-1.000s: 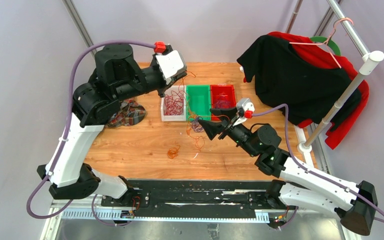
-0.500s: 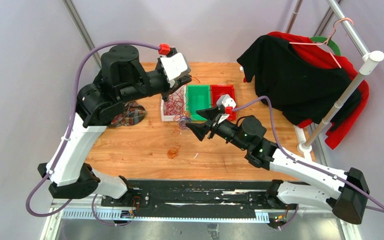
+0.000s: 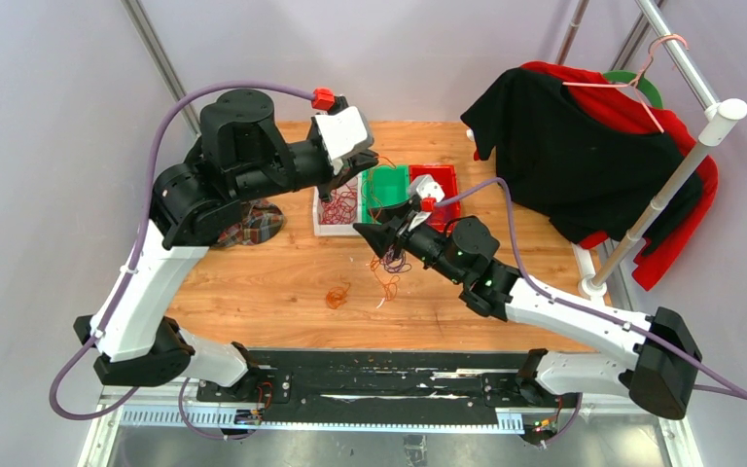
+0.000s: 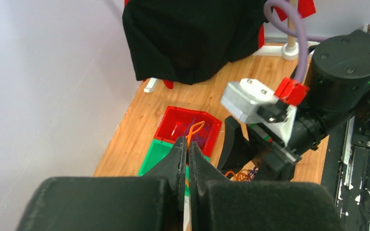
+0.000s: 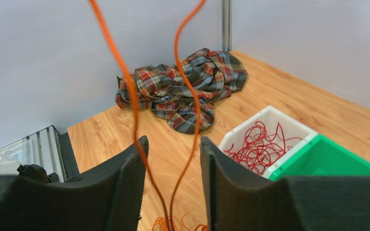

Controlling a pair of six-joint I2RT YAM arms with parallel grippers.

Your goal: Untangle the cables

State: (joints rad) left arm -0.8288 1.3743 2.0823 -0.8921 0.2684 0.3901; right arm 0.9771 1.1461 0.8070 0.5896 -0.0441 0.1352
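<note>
My left gripper point(image 4: 188, 144) point(image 3: 352, 171) is shut on an orange cable point(image 4: 195, 128), whose loop sticks out past the fingertips above the bins. Two strands of that orange cable point(image 5: 133, 98) hang down between the fingers of my right gripper point(image 5: 172, 147) point(image 3: 366, 236), which is open and does not pinch them. Below it dangles a tangle of orange and purple cables point(image 3: 389, 266). A small orange coil point(image 3: 337, 295) lies on the table. Red cables point(image 5: 257, 144) fill the white bin point(image 5: 271, 111), and purple cables point(image 4: 203, 136) lie in the red bin point(image 4: 173, 120).
A green bin point(image 3: 387, 185) sits between the white bin point(image 3: 323, 230) and the red bin point(image 3: 444, 177). A plaid cloth point(image 3: 253, 220) lies at the back left. Dark garments point(image 3: 574, 146) hang from a rack with a white pole point(image 3: 666, 190) at the right.
My right gripper has moved left toward the left gripper, and its jaws have narrowed around the orange strands. The left arm shifted slightly right, still holding the cable.
</note>
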